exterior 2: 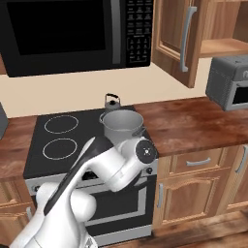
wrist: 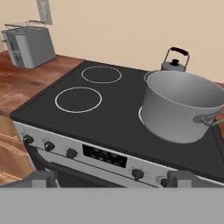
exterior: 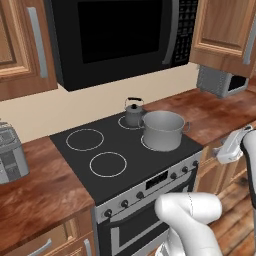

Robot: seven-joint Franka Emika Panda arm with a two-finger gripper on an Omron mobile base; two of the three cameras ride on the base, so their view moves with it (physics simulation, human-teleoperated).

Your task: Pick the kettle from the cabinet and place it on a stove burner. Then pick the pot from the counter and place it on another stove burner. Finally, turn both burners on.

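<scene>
The small grey kettle (exterior: pixel 133 112) (exterior 2: pixel 112 103) (wrist: pixel 175 62) stands on the back right burner of the black cooktop (exterior: pixel 75 159). Just in front of it, the wide grey pot (exterior: pixel 162 130) (exterior 2: pixel 121 125) (wrist: pixel 179 107) sits on the front right burner. The two left burners (wrist: pixel 78 99) (wrist: pixel 101 74) are bare white rings. My gripper (wrist: pixel 111 180) is open and holds nothing. It hovers low in front of the stove's control panel, its fingertips (wrist: pixel 41 178) wide apart, facing the front knobs (wrist: pixel 137 173). The cabinet (exterior 2: pixel 181 38) stands open with a bare shelf.
A black microwave (exterior: pixel 120 35) hangs over the stove. A steel toaster (exterior: pixel 7 155) (wrist: pixel 30 46) stands on the left counter (exterior: pixel 35 200). A grey toaster oven (exterior 2: pixel 230 82) sits on the right counter (exterior 2: pixel 193 121). My own arm (exterior 2: pixel 111 164) crosses the oven front.
</scene>
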